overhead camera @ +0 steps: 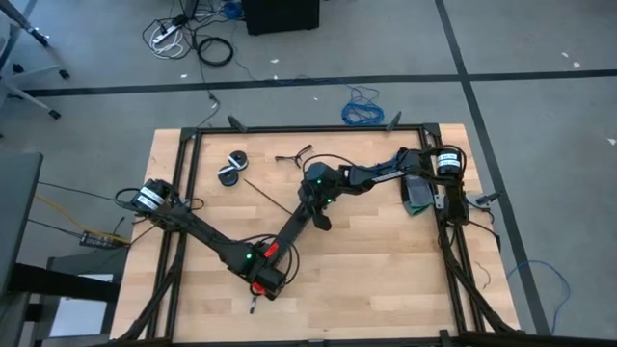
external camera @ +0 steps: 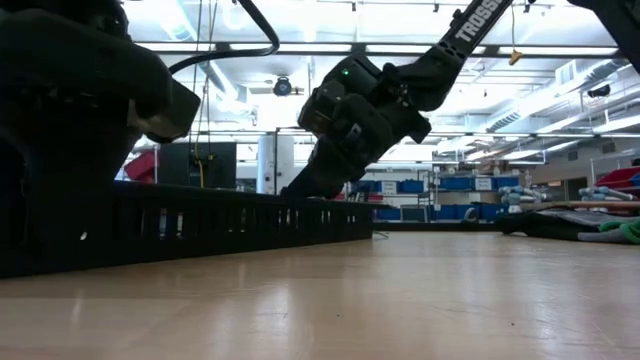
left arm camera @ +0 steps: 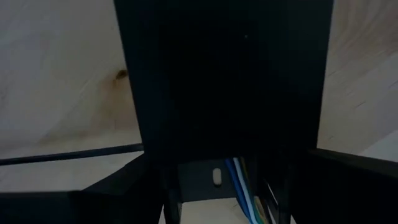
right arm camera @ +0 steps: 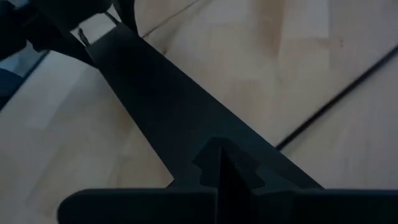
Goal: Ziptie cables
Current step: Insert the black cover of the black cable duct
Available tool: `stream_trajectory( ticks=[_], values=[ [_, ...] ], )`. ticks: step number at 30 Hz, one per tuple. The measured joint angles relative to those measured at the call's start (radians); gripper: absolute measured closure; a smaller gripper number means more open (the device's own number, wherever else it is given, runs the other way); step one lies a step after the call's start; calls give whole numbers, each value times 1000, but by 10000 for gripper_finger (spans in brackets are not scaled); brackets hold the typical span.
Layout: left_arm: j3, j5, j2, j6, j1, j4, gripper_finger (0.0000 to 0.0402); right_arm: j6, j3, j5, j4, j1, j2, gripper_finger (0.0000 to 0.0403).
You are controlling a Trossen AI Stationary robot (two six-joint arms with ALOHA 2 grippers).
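Observation:
A long black perforated channel [overhead camera: 287, 231] lies slantwise on the table between my two grippers; in the low view it [external camera: 200, 225] runs along the board. My left gripper [overhead camera: 260, 280] stands over its near end, pointing down, fingers closed on either side of it. My right gripper [overhead camera: 312, 200] is shut at its far end. The cables show only as a few thin blue and pale wires [left arm camera: 245, 196] inside the channel's open end. A ziptie [overhead camera: 265, 190] sticks out from the channel's side over the wood, thin and black. My left gripper holds the channel's near end [left arm camera: 224, 124] between its two fingers [left arm camera: 118, 202], one on each long side, coming from above and lying across it. The channel rests on the table. My right gripper has its shut fingertips [right arm camera: 217, 158] on the channel's top face [right arm camera: 186, 118] near the far end, slanting down from the far right.
Two round black pieces [overhead camera: 231, 169] and a forked black piece [overhead camera: 294, 154] lie at the far side. A green and black item [overhead camera: 419, 193] sits by the right arm's base. Black frame rails [overhead camera: 308, 128] edge the table. A blue coiled cable [overhead camera: 362, 108] lies on the floor beyond.

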Motion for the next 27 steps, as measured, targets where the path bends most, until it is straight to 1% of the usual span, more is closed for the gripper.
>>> stream_trajectory(
  ticks=[5, 13, 19, 23, 27],
  values=[
    [0, -24, 0, 2, 0, 8, 154, 13, 6, -13, -18, 0, 1, 403],
    [0, -97, 1, 3, -2, 7, 127, -4, 6, -41, -59, -46, 0, 402],
    [-16, -90, 0, -96, -10, 14, 126, -5, 6, -47, -65, -86, 0, 402],
    [-16, -90, 0, -101, -18, 8, 127, -10, 5, -48, -70, -103, 0, 402],
    [-18, -130, 0, -100, -41, 1, 127, -7, 5, -50, -70, -116, 0, 402]
  ],
)
